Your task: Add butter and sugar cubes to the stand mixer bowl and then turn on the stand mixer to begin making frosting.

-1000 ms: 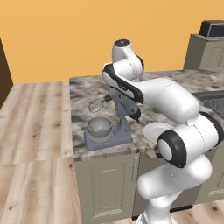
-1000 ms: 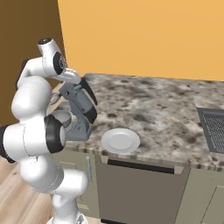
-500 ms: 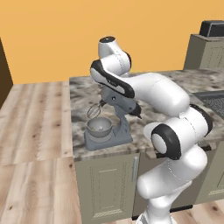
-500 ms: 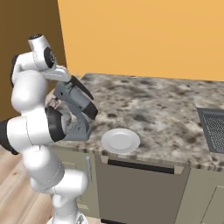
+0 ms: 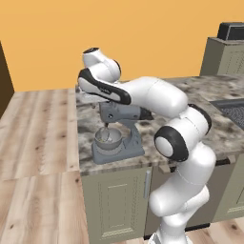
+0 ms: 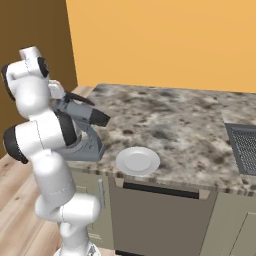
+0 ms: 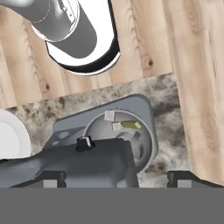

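The jaws [image 7: 118, 176] stand wide apart with nothing between them, their two dark tips low in the hand view on either side of the stand mixer [image 7: 87, 159], looking down on it from above. Just under them lies the mixer's grey tilting head, with a small black and white knob [image 7: 85, 142] on its side. Beyond the head sits the stand mixer bowl [image 7: 131, 131] on the mixer's flat base; inside it lie a yellowish stick and two small pale cubes. The mixer stands near the corner of the speckled stone bench [image 5: 88, 124], the bowl [image 5: 108, 138] under the whisk. A white plate [image 6: 138, 160] rests beside it near the bench's front edge. No writing or brand can be read anywhere.
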### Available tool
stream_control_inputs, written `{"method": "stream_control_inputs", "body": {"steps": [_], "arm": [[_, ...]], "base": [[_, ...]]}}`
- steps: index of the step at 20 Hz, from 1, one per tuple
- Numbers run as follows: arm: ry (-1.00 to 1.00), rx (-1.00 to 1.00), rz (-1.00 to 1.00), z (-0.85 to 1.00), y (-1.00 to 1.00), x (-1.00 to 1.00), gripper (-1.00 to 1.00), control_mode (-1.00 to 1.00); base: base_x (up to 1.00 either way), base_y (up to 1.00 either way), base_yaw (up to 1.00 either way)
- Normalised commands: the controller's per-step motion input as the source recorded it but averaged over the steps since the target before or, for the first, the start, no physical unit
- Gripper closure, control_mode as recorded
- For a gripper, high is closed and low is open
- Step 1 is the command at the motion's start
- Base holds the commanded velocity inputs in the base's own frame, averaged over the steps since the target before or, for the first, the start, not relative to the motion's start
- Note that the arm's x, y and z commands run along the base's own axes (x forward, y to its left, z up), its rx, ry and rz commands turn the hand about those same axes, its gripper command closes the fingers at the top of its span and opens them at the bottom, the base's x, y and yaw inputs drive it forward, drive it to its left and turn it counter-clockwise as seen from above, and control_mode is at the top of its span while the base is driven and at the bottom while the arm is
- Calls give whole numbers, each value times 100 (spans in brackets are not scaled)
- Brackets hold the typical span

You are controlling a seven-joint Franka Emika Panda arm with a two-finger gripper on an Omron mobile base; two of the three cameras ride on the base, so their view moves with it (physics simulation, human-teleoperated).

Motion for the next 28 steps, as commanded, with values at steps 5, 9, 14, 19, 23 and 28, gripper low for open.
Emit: {"method": "stream_control_inputs", "body": {"steps": [5,9,14,19,23,28], "arm": [[13,-2,0,-100,35,-42,-100,-100],[8,-1,0,-100,7,-54,-100,-100],[6,0,0,-98,0,-61,-100,-100],[-11,6,0,37,-46,-92,-100,-100],[-12,1,-1,86,-55,-49,-100,-100],[-1,-1,-5,42,-61,-6,-100,-100]], "base": [[0,0,0],[0,0,0],[0,0,0],[0,0,0],[0,0,0],[0,0,0]]}}
